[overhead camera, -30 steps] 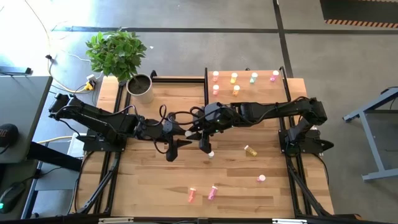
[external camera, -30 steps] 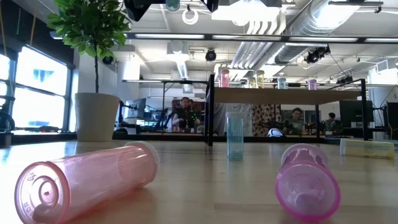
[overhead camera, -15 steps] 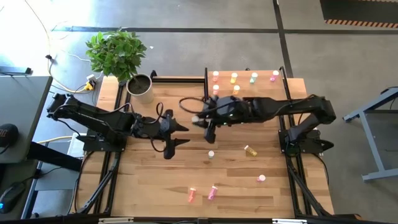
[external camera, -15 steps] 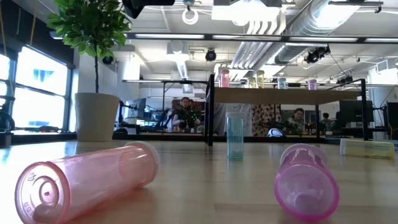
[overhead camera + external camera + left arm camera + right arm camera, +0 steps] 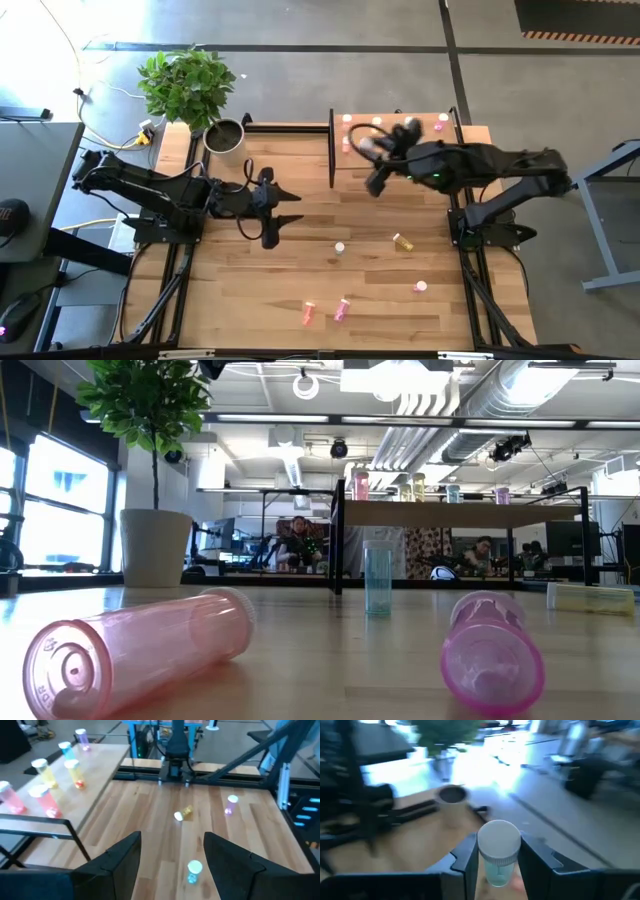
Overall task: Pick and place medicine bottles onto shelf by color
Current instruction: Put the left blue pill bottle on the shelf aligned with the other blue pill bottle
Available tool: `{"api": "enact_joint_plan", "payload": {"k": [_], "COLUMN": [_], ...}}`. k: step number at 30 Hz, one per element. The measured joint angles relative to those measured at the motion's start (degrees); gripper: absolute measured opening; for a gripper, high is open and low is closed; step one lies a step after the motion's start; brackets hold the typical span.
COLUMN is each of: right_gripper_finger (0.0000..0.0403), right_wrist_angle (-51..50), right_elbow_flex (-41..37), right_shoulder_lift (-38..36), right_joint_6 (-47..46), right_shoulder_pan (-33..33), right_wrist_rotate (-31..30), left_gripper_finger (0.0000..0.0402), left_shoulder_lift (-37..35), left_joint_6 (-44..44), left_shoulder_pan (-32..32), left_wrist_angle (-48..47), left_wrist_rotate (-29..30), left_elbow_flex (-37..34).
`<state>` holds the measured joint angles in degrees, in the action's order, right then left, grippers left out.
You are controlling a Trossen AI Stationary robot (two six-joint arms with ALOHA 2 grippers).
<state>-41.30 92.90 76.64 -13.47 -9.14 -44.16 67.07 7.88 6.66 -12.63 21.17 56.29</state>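
Pale green bottle (image 5: 499, 851), formerly mid-table, now in right pincer (image 5: 378, 150) over shelf (image 5: 470, 142).

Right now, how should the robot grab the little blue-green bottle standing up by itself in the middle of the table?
Come straight down from above and close the open left pincer on the round sides of the blue-green bottle, just under its white cap. It stands upright with bare table around it, so nothing blocks the fingers. The right pincer holds another bottle.
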Motion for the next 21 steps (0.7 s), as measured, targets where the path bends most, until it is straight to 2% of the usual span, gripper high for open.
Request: {"api": "enact_joint_plan", "payload": {"k": [5,13,16,21], "right_gripper_finger": [0.0103,0.0103,0.0103,0.0103], "right_wrist_angle": [-11.0,-41.3,-44.5,-42.4], "right_elbow_flex": [0.0,-0.2,-4.7,-16.0], "right_shoulder_lift": [-4.0,-5.1,-6.5,-12.4], "right_joint_6": [-5.1,-34.6,-42.5,-51.1], "right_shoulder_pan": [-0.7,0.1,0.1,0.1], "right_wrist_rotate": [-10.3,-18.8,-21.6,-22.2], "left_gripper_finger": [0.0207,0.0207,0.0207,0.0207], "left_shoulder_lift": [0.0,0.0,0.0,0.0], "left_joint_6": [-0.6,-2.6,-3.6,-4.1], "left_shoulder_pan": [-2.2,-8.1,-10.3,-13.5], "left_wrist_angle": [0.2,1.7,3.3,4.9], "left_wrist_rotate": [0.1,0.2,0.1,-0.3], "left_elbow_flex": [0.0,0.0,0.0,0.0]}}
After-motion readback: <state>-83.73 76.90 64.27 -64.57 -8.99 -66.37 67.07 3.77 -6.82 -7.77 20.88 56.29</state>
